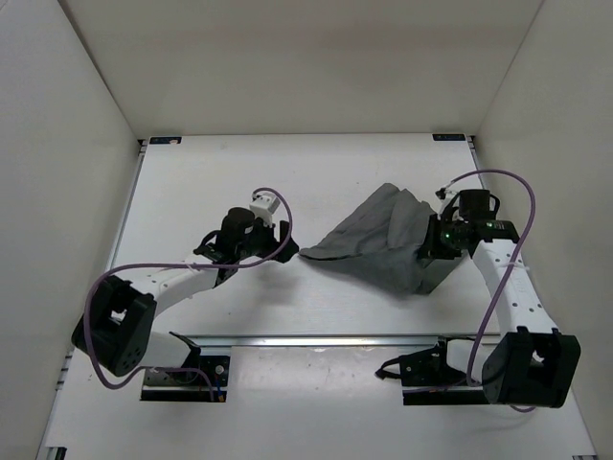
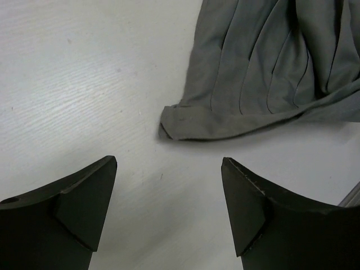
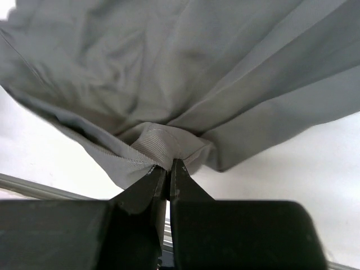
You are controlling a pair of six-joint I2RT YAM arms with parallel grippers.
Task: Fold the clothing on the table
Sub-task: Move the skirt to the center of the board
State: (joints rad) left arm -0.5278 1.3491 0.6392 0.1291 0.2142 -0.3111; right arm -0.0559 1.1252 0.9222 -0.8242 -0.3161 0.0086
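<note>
The grey cloth (image 1: 383, 244) lies on the right half of the white table (image 1: 287, 182). It is soft and dark, with long straight lines running down it like folds. It gets thin toward the left and ends in a small curled corner near the middle of the table.

The right pincer (image 3: 169, 169) is pinched tight on a thick, ribbed edge of the cloth, which bunches up there.

The left pincer (image 2: 169, 163) is wide open. It holds nothing and sits just near the curled corner, not touching it.
</note>
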